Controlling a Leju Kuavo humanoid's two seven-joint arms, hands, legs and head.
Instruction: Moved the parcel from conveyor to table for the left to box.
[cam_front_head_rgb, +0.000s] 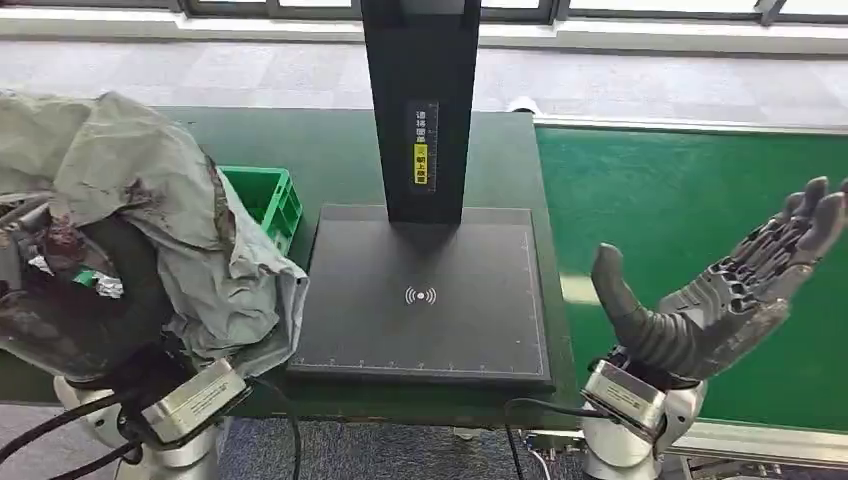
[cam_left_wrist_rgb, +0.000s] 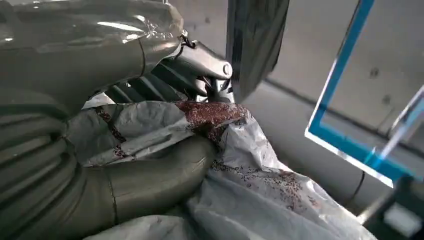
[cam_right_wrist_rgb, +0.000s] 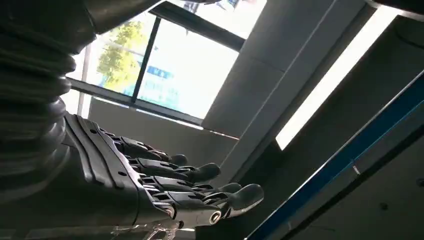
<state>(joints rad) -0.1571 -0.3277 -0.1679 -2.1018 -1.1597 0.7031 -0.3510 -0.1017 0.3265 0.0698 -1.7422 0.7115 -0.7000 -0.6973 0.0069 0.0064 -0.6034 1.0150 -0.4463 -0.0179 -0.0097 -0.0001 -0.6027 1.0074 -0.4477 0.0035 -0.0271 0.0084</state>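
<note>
Already the left hand (cam_front_head_rgb: 70, 320) grips the parcel (cam_front_head_rgb: 150, 200), a soft grey crumpled bag, raised left of the scanner (cam_front_head_rgb: 420, 290) and just before the green box (cam_front_head_rgb: 265, 200). It looks light, limp and slippery, best held by bunched folds. Right of the scanner, the right hand (cam_front_head_rgb: 720, 290) is spread over the conveyor (cam_front_head_rgb: 690, 180), holding nothing.

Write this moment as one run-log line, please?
left robot hand: holds grey parcel | right robot hand: open over conveyor | green box: behind parcel
</note>
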